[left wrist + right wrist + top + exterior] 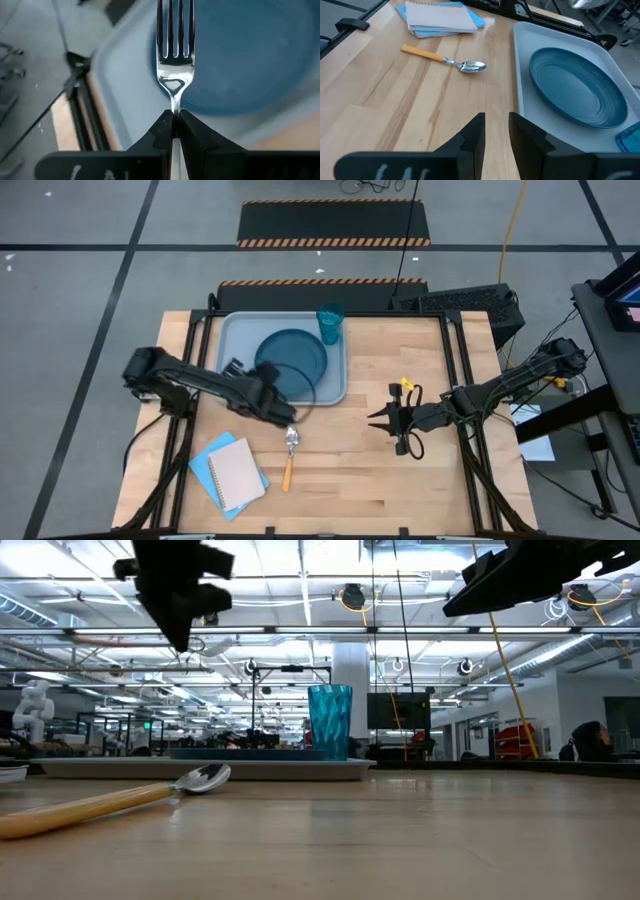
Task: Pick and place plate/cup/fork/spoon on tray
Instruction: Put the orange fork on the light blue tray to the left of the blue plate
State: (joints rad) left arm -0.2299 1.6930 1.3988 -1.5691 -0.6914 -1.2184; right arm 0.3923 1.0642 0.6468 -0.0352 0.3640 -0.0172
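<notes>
**Non-task items on and around the table**

A blue-and-white spiral notebook (232,471) lies flat and askew on the wooden table (360,470) near its front-left corner. Two hazard-striped black floor mats (333,223) lie beyond the table's far edge. A yellow cable (512,220) crosses the floor.

- One tray (232,330), grey-blue.
- One plate (292,356), dark blue.
- One cup (330,324), clear teal.
- One fork (175,47), seen only in the left wrist view.
- One spoon (290,455), with a yellow-orange handle.
- One notebook (234,472), blue and white.
- One wooden table (340,470).
- Two robot arms, each with one gripper: the left gripper (288,417) and the right gripper (384,421).
</notes>
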